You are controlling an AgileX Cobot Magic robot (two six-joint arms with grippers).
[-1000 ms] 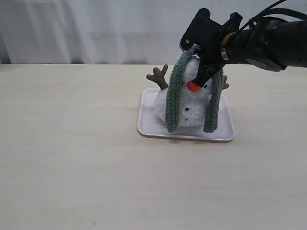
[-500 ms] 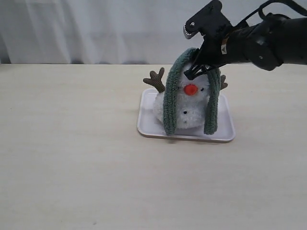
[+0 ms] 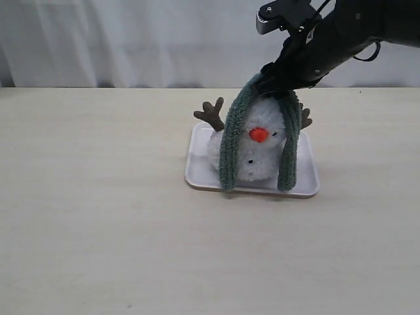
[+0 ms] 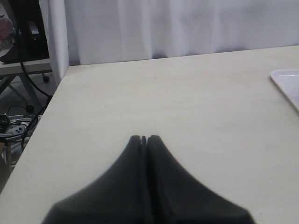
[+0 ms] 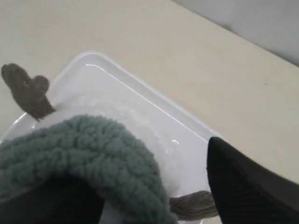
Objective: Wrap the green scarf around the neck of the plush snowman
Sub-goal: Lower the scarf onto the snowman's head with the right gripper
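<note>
One green scarf (image 3: 230, 144) draped over the head of the snowman (image 3: 259, 161), ends hanging to the white tray (image 3: 197, 176), right gripper (image 3: 275, 82) at its top, jaws apart, left gripper (image 4: 144, 140) closed tight above the table (image 4: 187, 102).

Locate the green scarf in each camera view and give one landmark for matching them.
Exterior view: the green scarf is draped over the plush snowman's head, right of centre, its ends hanging down either side.
Left wrist view: not in it; only a corner of the white tray shows.
Right wrist view: the scarf is a close-up fuzzy fold over the tray.
Shared landmark: the white tray.
</note>
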